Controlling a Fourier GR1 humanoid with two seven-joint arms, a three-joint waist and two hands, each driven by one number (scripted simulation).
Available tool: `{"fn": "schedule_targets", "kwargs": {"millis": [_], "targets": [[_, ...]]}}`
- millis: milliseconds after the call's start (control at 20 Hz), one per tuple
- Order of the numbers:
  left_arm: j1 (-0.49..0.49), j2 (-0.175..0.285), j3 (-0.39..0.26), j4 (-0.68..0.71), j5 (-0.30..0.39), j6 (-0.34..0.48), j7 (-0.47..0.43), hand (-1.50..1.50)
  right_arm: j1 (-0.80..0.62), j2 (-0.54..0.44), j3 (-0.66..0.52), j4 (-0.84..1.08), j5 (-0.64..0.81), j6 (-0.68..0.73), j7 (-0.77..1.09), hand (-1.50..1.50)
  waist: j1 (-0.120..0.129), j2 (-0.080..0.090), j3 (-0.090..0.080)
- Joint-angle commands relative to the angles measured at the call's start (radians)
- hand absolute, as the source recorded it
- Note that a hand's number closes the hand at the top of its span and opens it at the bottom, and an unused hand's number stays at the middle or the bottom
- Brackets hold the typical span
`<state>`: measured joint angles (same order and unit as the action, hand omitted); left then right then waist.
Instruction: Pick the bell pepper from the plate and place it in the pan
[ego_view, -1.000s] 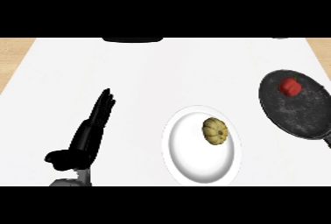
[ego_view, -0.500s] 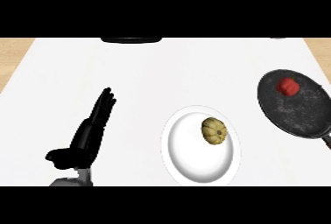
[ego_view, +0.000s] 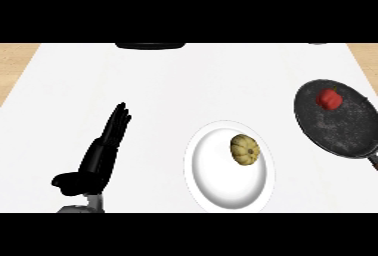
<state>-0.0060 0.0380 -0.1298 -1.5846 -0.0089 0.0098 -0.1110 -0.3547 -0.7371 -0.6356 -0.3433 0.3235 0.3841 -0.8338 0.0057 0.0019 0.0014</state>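
I am holding my left hand over the counter at the lower left, fingers straight and together, thumb tucked low, gripping nothing. My right hand is not showing anywhere, so I am saying nothing of its fingers.

The pepper is sitting in the pan, small and red, near the far side of the dark surface, and not on the plate. So I am judging the placing as already done. What is lying on the plate is a pale, ribbed little gourd, toward the far right part of it.

I am expecting the pepper to be light and hollow, with smooth skin that may be slipping under my fingers and walls that would be giving if squeezed. I would be taking it across its widest part, fingers on one side and thumb opposite.

I am counting one pepper, one pan, one plate, one gourd and one hand in view.
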Motion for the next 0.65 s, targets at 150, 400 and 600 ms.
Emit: {"fn": "schedule_targets", "kwargs": {"millis": [150,400,600], "targets": [[-0.043,-0.001,0.023,0.029,-0.016,0.011,0.014,0.0,0.034,-0.029,0.04,-0.038,-0.042,0.073,-0.035,-1.5,-0.003,-0.001,-0.001],[-0.059,-0.036,0.01,0.108,-0.03,0.022,-0.04,0.0,0.068,-0.024,0.07,-0.055,-0.047,0.046,-0.09,-1.5,-0.006,0.0,-0.001],[-0.052,0.03,0.076,0.059,0.041,-0.05,-0.016,0.0,0.01,-0.028,0.077,-0.051,-0.051,-0.052,-0.084,-1.5,0.002,0.001,0.0]]}}
